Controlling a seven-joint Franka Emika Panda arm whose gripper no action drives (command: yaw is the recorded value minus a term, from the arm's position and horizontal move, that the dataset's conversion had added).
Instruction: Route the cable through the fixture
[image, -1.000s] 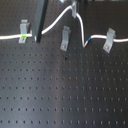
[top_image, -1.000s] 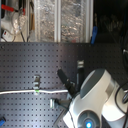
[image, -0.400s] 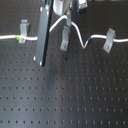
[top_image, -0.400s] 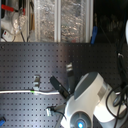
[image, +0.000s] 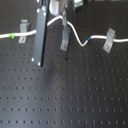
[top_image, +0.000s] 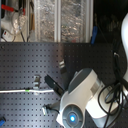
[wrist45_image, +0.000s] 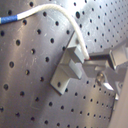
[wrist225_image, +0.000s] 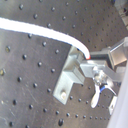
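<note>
Cable (image: 75, 34) runs white across the black perforated board (image: 75, 95) in the first exterior view, from a green band (image: 11, 35) near the first exterior view's left, past the left clip (image: 22, 31), rising in a hump over the middle clip (image: 65, 39), dipping to a blue band (image: 87, 38), then on to the right clip (image: 108, 41). My pincer (wrist225_image: 89, 61) is clenched on the cable right at the middle clip: in the second wrist view the white cord ends between my grey fingers (wrist225_image: 102, 54), which touch the top of that clip (wrist225_image: 70, 79). In the first wrist view the cord (wrist45_image: 60, 11) arcs down from its blue band (wrist45_image: 10, 19) into the clip (wrist45_image: 70, 67), beside my fingers. In the second exterior view my white arm (top_image: 85, 92) covers much of the board, and the cable (top_image: 22, 91) lies straight toward the second exterior view's left edge, passing a small clip (top_image: 36, 80).
</note>
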